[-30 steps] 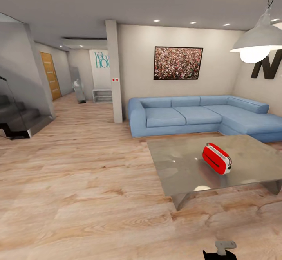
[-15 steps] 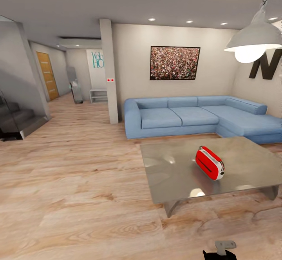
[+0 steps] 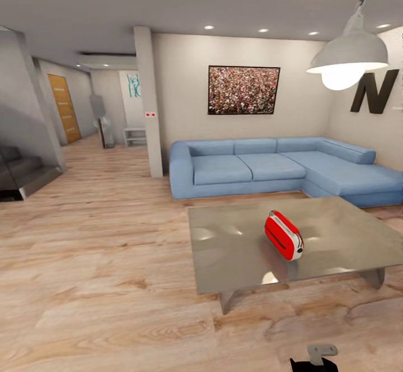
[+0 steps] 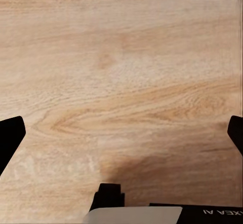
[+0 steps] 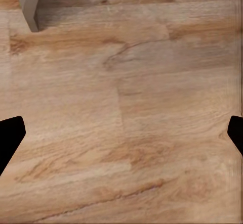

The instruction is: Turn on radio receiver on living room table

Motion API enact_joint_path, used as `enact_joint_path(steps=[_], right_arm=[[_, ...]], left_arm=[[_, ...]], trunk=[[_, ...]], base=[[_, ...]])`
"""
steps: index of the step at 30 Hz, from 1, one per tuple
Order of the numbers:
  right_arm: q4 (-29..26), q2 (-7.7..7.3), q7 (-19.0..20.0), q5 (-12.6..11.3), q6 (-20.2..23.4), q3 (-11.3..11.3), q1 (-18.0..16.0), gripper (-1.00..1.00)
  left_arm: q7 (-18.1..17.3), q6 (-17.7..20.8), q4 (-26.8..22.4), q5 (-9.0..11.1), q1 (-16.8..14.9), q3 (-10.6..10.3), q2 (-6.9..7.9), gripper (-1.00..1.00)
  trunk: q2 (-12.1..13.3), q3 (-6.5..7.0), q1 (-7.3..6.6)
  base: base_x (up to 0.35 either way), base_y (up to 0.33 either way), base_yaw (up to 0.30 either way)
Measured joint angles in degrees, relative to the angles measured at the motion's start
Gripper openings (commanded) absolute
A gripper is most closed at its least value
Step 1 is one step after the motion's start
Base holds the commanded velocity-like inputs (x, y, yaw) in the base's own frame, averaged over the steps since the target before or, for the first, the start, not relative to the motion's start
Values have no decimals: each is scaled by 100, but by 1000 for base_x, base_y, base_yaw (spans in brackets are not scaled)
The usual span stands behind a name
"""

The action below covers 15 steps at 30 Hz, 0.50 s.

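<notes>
The red radio receiver (image 3: 284,235) with its white lower band stands on the glossy grey table (image 3: 235,249), right of the picture's middle in the head view; its dial does not show from here. The table stands in the living room, in front of the blue L-shaped sofa (image 3: 268,164). Over bare wood floor, my left gripper (image 4: 121,138) is open, its dark fingertips (image 4: 10,138) far apart. My right gripper (image 5: 121,135) is also open above the floor, and a grey table leg (image 5: 28,1) is in its wrist view. Both grippers are far from the radio.
A framed crowd picture (image 3: 243,90) hangs above the sofa and a white pendant lamp (image 3: 350,55) hangs at the upper right. A pillar (image 3: 146,103) stands left of the sofa, with stairs (image 3: 22,170) at the far left. Wood floor (image 3: 112,260) lies between me and the table.
The whole head view has shifted, so the camera has moved: sofa, table and radio now sit further left in the picture. Nothing in the room itself has moved.
</notes>
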Motion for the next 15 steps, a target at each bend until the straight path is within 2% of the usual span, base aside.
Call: enact_joint_path(steps=[10,15], right_arm=[[0,3,2,0,0,0,0,100],[0,3,3,0,0,1,0,100]], left_arm=[[2,3,0,-1,1,0,5,100],[129,3,0,1,-2,3,2,100]], trunk=[[0,0,0],[0,0,0]], base=[[216,-275,0],[249,-250,0]])
